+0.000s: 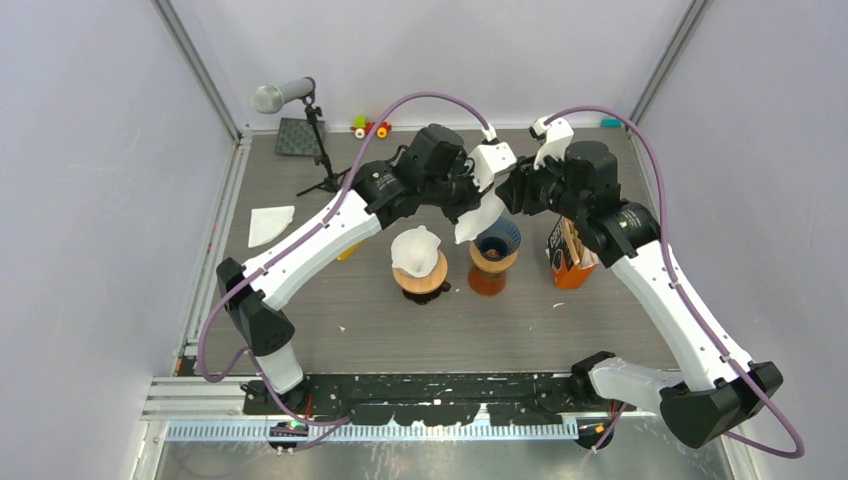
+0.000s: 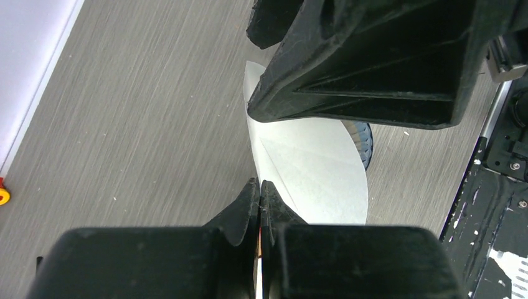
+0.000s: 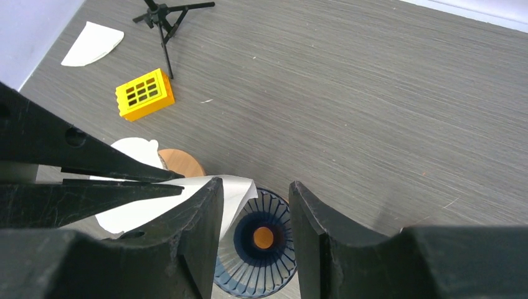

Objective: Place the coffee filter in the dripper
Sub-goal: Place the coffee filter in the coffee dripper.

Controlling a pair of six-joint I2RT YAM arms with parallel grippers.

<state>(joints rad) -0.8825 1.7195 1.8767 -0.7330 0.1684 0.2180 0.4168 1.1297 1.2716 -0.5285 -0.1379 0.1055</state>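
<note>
At the far left of the grey tabletop [image 1: 400,330] a spare white filter [image 1: 270,225] lies flat, with a microphone [image 1: 283,95] on its tripod stand behind it. A yellow block [image 3: 144,93] sits nearer the middle, close to the tripod's feet. The left arm [image 1: 320,235] reaches up and inward across this side. Its jaws, the left jaws, are pressed together on one edge of the coffee filter [image 2: 311,180], pinching the paper so that it hangs in the air, partly unfolded. Just below and to the left stands a wooden stand [image 1: 422,283] carrying a white cone. The held filter is just to the right of that, its loose, curled tip reaching over the left rim of the blue ribbed dripper [image 3: 261,249], above it and not seated in it. The dripper sits upright on an orange base [image 1: 487,280], and its ribbed inside shows bare. The right jaws hang directly above the dripper, spread apart. One of them is close against the filter's free edge, but I cannot tell whether it touches the paper, and nothing is gripped between them. To the right an orange box [image 1: 573,268] of sticks stands beside the right arm [image 1: 650,270].
</note>
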